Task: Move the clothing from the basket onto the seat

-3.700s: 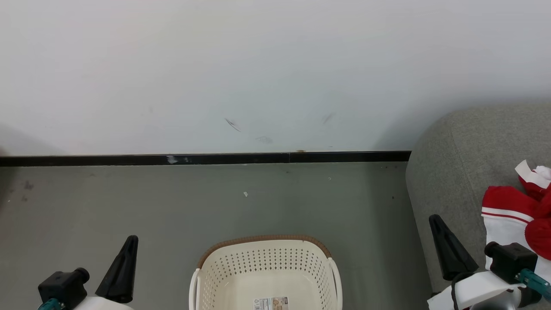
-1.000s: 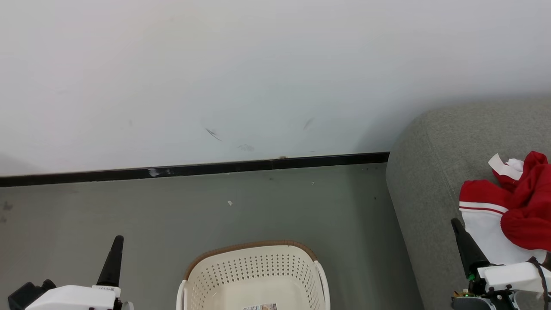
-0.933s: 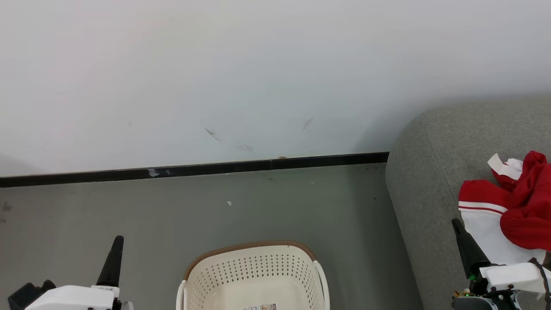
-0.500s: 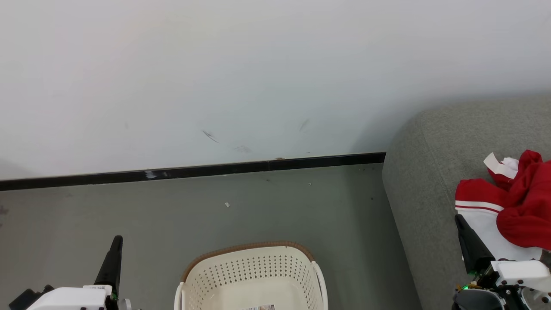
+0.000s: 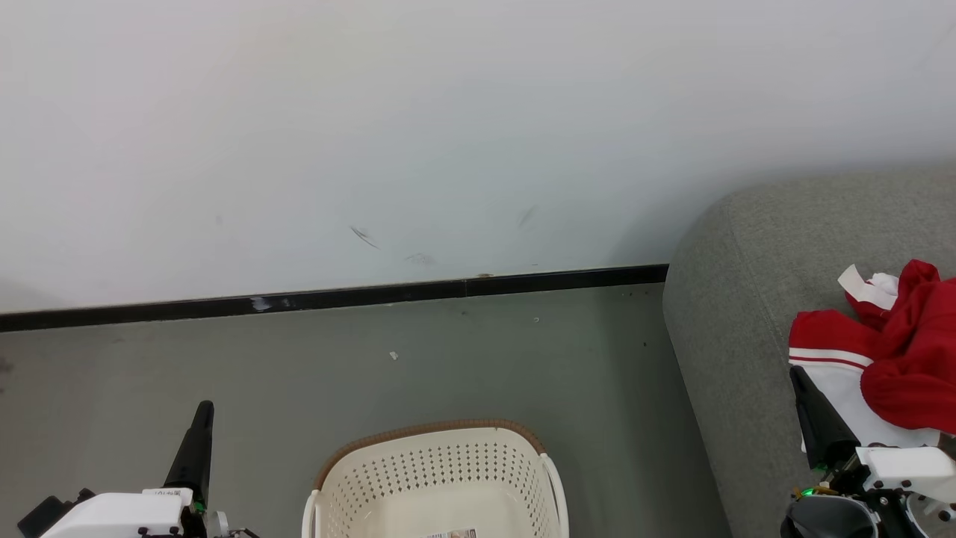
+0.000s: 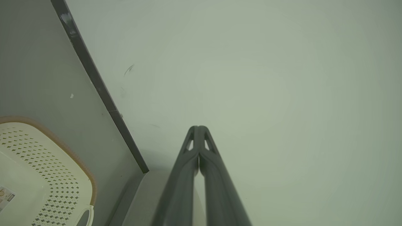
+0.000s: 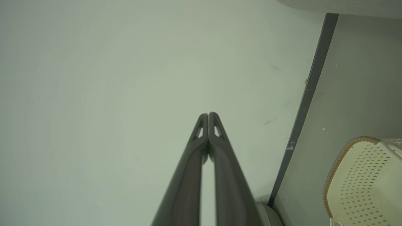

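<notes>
Lying on one big grey sofa [image 5: 747,299], far to the right: one heap of red and white clothing [image 5: 896,373], cut off by the edge of the head view. Hard to tell how many pieces in the heap. Showing on it: one thin red stripe across a white part.

Standing on the grey floor [image 5: 448,359], low in the middle, near the sofa but not touching it: one cream basket [image 5: 441,467] with a brown rim and lots of little holes. Stuck to its bare bottom: one small sticker [image 5: 452,533].

Two grippers, each with two dark fingers pressed tight together. Left gripper [image 5: 202,411] low on the left, pointing up, apart from the basket. Right gripper [image 5: 799,377] low on the right, pointing up, with the tip in front of the sofa and just beside the white cloth.

Behind it all: one white wall [image 5: 448,134] with one black strip [image 5: 336,297] along the bottom.
</notes>
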Controlling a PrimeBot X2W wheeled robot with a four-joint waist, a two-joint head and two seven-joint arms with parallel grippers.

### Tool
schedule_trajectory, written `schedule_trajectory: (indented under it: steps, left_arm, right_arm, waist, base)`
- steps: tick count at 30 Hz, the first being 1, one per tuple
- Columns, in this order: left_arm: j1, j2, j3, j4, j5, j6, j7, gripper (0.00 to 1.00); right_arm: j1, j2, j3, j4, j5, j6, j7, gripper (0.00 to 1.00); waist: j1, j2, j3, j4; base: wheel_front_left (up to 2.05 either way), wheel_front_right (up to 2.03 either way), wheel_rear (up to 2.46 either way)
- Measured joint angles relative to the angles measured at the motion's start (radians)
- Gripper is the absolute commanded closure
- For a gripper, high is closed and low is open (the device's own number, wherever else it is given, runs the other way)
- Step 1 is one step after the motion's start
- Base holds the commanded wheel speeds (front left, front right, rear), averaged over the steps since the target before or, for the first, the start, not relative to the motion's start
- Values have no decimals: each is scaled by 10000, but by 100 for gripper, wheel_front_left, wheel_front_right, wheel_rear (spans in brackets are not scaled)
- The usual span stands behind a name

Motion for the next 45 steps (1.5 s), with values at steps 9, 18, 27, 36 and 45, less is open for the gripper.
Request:
schedule_trajectory:
  steps: [9,18,27,36,45]
  left_arm:
    - [-1,-2,2,21,0,0,0,100]
    - [-1,-2,6,46,0,-2,0,100]
    - [-1,-4,8,59,0,-8,0,100]
    - [-1,-8,8,82,0,-10,2,100]
    - [-1,-8,10,92,0,-10,2,100]
  right_arm:
    - [0,0,0,6,0,0,0,100]
    - [0,-2,0,10,2,0,0,100]
    - [0,-2,0,13,2,0,0,100]
    - [0,-4,0,15,2,0,0,100]
    - [0,-4,2,17,2,0,0,100]
  waist:
    - [-1,0,0,0]
    - [-1,0,0,-1]
    - [-1,0,0,-1]
    - [-2,0,0,-1]
    - [-2,0,-1,-1]
  base:
    - [0,0,0]
    - [0,0,0]
    - [0,0,0]
    - [0,0,0]
    - [0,0,0]
